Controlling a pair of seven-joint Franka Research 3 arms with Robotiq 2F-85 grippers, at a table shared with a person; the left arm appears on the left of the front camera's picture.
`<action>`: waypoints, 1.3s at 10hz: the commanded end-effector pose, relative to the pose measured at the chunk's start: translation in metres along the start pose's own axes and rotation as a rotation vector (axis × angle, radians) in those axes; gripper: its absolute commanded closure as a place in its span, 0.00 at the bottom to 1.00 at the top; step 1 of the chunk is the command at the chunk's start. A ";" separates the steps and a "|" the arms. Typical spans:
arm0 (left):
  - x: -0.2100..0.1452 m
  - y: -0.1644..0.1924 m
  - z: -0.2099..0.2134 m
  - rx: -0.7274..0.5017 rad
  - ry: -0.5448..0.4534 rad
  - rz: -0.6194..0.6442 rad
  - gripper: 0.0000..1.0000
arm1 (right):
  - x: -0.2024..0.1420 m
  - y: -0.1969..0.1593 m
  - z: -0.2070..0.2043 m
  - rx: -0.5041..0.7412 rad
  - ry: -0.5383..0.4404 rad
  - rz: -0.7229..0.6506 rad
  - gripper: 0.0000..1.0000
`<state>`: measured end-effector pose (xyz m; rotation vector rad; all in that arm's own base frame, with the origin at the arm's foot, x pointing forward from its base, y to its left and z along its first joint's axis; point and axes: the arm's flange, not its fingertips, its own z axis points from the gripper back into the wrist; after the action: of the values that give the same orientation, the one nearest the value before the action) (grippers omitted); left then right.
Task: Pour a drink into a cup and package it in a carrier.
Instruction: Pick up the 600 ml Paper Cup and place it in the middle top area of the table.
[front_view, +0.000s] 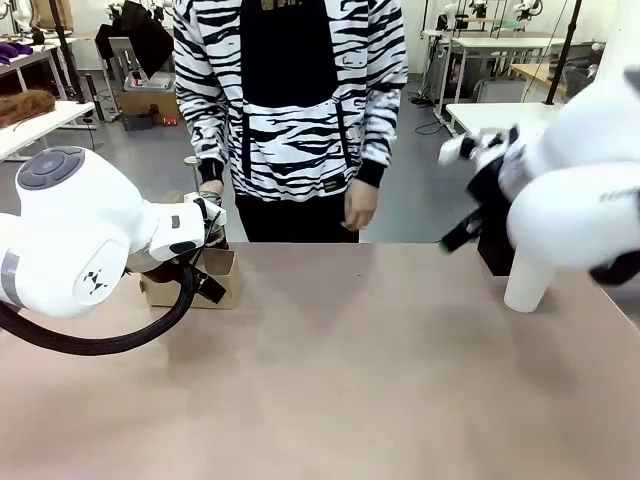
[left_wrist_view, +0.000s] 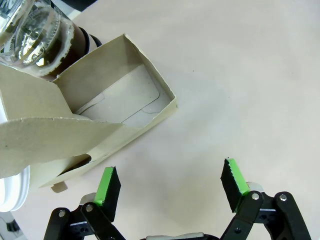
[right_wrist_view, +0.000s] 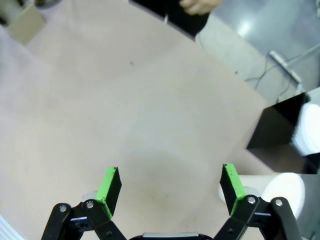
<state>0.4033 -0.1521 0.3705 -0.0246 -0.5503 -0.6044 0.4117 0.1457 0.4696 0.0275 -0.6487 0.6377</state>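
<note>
White left arm (front_view: 70, 235) with black, green-padded left gripper (left_wrist_view: 170, 167).

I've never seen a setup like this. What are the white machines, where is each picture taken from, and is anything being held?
The white machines are two robot arms at a table; a person stands across it. The front view looks out from between the arms. The other two views look along each wrist's fingers, showing the left gripper and right gripper, both open and empty. On the table are a cardboard carrier, a glass carafe of dark drink beside it, a white cup and a black box.
</note>
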 end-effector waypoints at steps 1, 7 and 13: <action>0.000 0.000 0.000 0.000 0.000 0.000 0.00 | 0.003 -0.050 0.050 0.083 -0.077 0.038 0.00; 0.000 0.000 0.000 0.000 0.000 0.000 0.00 | -0.109 -0.224 0.058 0.428 -0.495 0.040 0.00; 0.000 0.000 0.000 0.000 0.000 0.000 0.00 | -0.114 -0.207 0.078 0.340 -0.458 0.018 0.00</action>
<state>0.4035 -0.1521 0.3702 -0.0233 -0.5497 -0.6043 0.4169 -0.0957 0.5007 0.4978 -0.9571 0.7457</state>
